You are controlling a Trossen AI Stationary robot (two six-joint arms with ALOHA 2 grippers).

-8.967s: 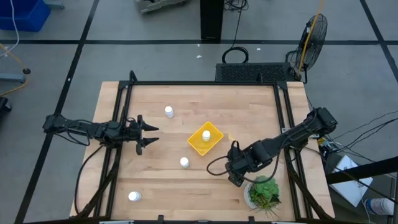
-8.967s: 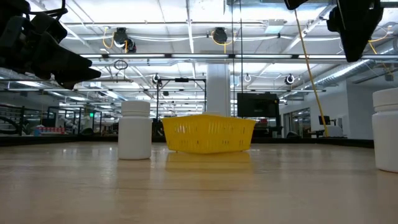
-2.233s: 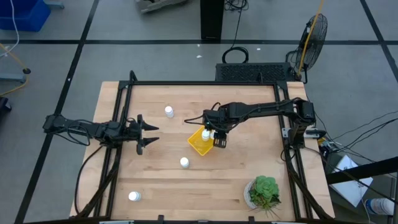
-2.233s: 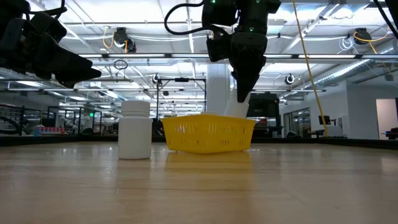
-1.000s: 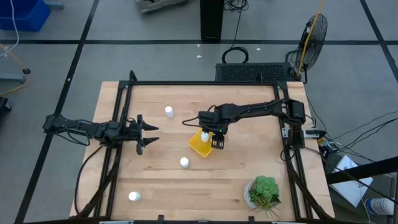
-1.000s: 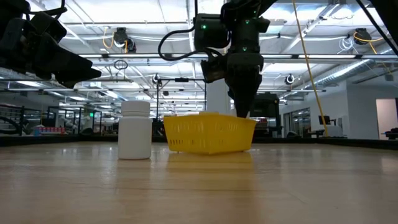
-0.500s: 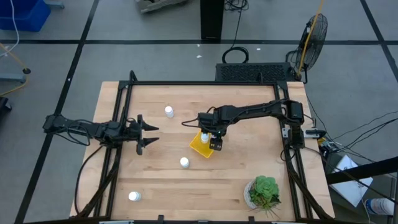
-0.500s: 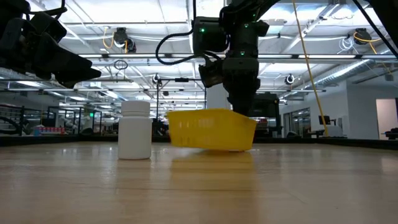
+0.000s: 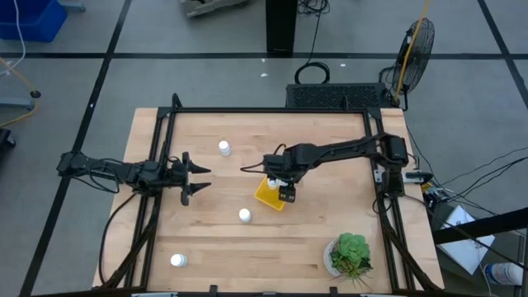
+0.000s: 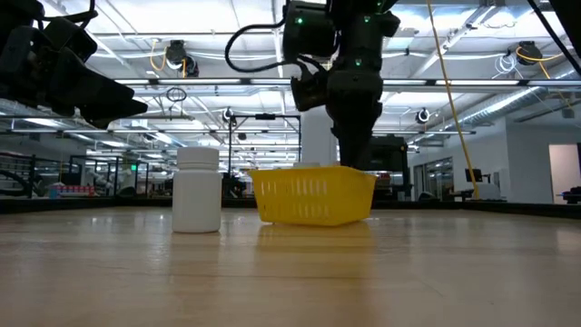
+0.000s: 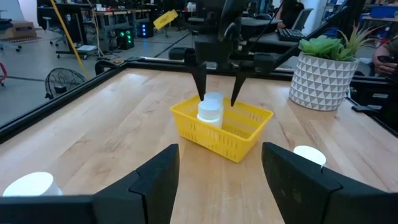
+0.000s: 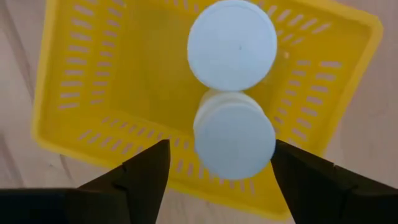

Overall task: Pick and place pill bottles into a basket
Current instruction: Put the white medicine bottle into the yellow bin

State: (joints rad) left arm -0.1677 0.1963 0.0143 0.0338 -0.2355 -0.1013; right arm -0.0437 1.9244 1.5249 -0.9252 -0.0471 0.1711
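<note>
Right gripper spread open above two bottles in the basket; left gripper open, parked at nine o'clock.

Below the dark right gripper sat two white pill bottles in a bright-yellow slotted basket. The table was pale wood; the plant green, its pot white with a triangle pattern.

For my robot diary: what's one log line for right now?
right gripper: open over basket | two pill bottles inside | left gripper: waiting
</note>
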